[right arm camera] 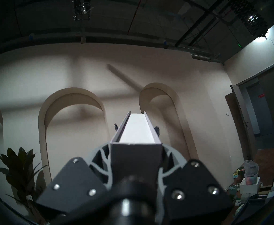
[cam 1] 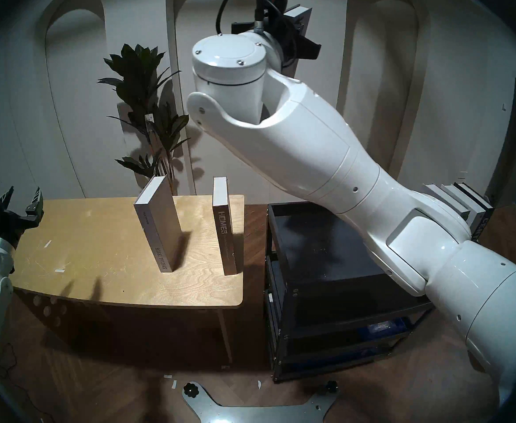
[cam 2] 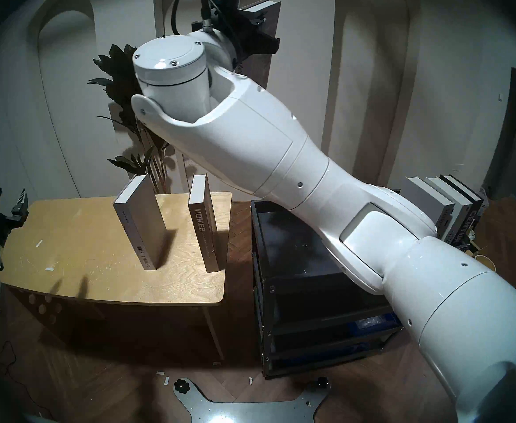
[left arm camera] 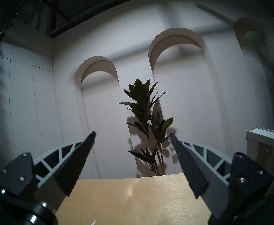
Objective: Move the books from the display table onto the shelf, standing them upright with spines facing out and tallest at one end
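Gripping a grey book [right arm camera: 137, 132] aloft — right hand [right arm camera: 137, 130] clamped.

SPECIAL ISSUE: grey book spine [cam 1: 156, 239] | HOMES: brown book spine [cam 1: 223, 230]

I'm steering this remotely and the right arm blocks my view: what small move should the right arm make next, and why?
Probably carry the held book on toward the shelf and lower it beside the row already standing at the shelf's far right. The right gripper is shut on it, high above both surfaces, and the shelf's top tray looks bare on the near side.
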